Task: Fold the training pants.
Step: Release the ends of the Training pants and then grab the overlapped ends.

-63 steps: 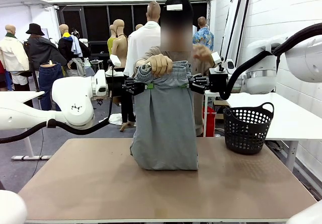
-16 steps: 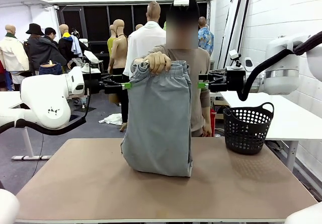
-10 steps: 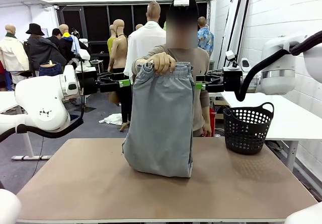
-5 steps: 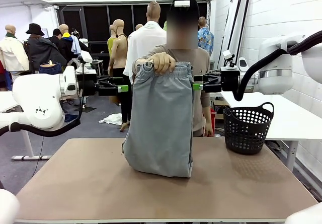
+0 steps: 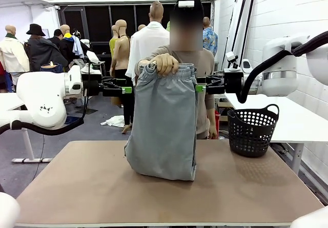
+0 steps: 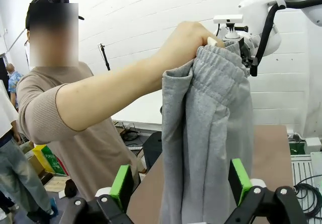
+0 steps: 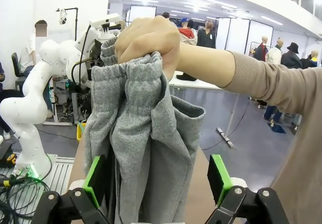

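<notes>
- Since about a second and a half ago, my right gripper (image 5: 199, 88) has slid left, up to the right edge of the light grey jersey training pants (image 5: 164, 125); my left gripper (image 5: 126, 89) has hardly shifted.
- My left gripper sits just left of the pants, with a gap showing; whether my right one touches the cloth I cannot tell.
- Through my left wrist camera, the left gripper (image 6: 181, 181) has its green pads (image 6: 122, 182) spread wide; the pants (image 6: 211, 133) hang ahead, framed between them.
- My right gripper (image 7: 157, 177) is likewise spread, holding nothing; the pants (image 7: 141, 133) hang in front of it.
- The person's hand (image 5: 165, 64) clutches the bunched waistband at the far side; the pants hang straight down, their lower end resting on the brown table (image 5: 77, 187).
- A black perforated plastic basket (image 5: 252, 130) stands at the table's far right, well apart from the pants.
</notes>
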`<state>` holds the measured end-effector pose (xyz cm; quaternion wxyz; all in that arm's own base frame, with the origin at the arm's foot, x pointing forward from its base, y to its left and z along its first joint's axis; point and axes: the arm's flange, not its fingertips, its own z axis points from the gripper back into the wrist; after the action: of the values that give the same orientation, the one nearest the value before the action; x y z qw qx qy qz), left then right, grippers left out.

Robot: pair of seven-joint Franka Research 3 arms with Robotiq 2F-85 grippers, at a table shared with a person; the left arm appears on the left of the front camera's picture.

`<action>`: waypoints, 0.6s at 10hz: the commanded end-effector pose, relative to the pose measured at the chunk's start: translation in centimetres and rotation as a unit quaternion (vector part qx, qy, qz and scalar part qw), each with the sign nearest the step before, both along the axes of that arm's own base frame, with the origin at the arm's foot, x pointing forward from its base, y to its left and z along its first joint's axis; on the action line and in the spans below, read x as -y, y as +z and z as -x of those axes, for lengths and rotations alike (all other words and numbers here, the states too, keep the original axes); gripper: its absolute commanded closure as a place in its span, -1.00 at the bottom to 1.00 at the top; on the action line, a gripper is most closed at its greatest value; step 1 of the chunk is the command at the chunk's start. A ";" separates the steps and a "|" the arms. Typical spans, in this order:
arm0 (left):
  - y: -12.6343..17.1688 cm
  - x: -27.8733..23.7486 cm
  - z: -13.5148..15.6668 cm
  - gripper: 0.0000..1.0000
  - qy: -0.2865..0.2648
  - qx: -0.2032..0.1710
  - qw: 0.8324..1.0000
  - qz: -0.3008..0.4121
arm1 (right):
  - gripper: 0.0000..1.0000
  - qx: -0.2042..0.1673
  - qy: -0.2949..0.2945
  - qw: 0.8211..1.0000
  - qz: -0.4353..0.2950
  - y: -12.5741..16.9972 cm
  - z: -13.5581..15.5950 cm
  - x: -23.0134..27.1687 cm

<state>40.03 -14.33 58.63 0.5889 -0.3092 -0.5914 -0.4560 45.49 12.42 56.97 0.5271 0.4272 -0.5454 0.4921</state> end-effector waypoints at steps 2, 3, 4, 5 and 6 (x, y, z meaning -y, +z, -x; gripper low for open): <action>0.0 0.7 -1.3 -1.00 -0.008 -0.003 1.000 -0.009 | -1.00 -0.020 -0.013 0.999 -0.030 0.0 0.2 -0.7; 0.0 0.7 -1.3 -1.00 -0.009 -0.004 1.000 -0.009 | -1.00 -0.025 -0.014 0.999 -0.034 0.2 0.4 -0.7; -0.1 0.7 -1.4 -1.00 -0.010 -0.005 1.000 -0.007 | -1.00 -0.026 -0.013 0.999 -0.036 0.2 0.5 -0.8; -0.2 0.9 -1.5 -1.00 -0.011 -0.006 1.000 -0.005 | -1.00 -0.030 -0.009 0.999 -0.038 0.1 0.7 -1.1; -0.2 1.0 -1.6 -1.00 -0.012 -0.006 1.000 -0.005 | -1.00 -0.036 -0.001 0.999 -0.040 0.0 0.7 -1.4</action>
<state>40.72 -15.03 58.38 0.5909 -0.3163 -0.5824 -0.4600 45.37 13.06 57.24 0.5292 0.4483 -0.5445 0.4717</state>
